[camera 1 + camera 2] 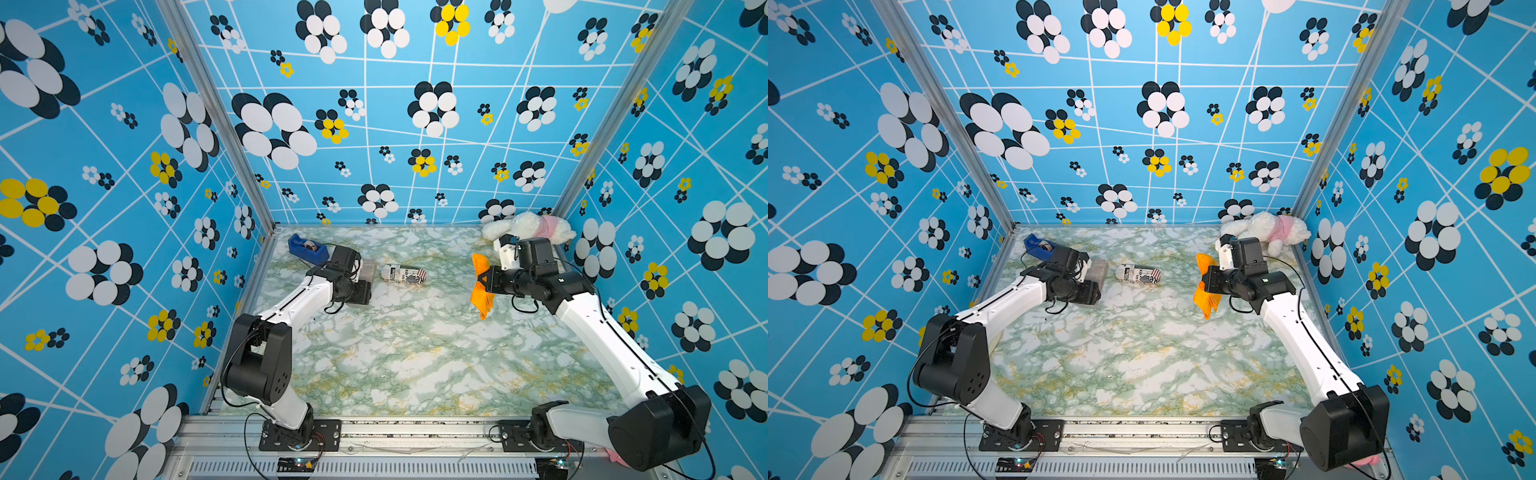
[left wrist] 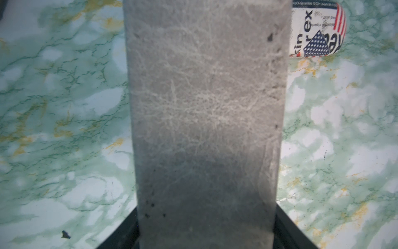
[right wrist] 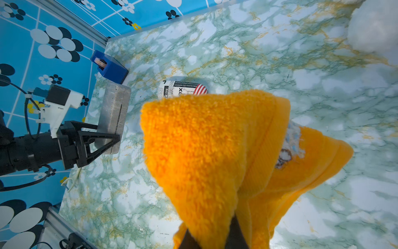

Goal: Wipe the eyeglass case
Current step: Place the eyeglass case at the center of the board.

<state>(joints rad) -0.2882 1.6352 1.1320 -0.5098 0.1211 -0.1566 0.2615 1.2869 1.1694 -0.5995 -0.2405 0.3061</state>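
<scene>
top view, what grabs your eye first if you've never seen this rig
The bright orange cloth hanging from the right gripper, on the right of the table, stands out first. Across from it the left gripper clamps a grey case, with a white plush toy in the far right corner.

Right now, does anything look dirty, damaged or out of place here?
The grey eyeglass case in the left gripper looks scuffed, with whitish scratches and dark specks. A dark fleck lies on the table. Nothing is spilled.
</scene>
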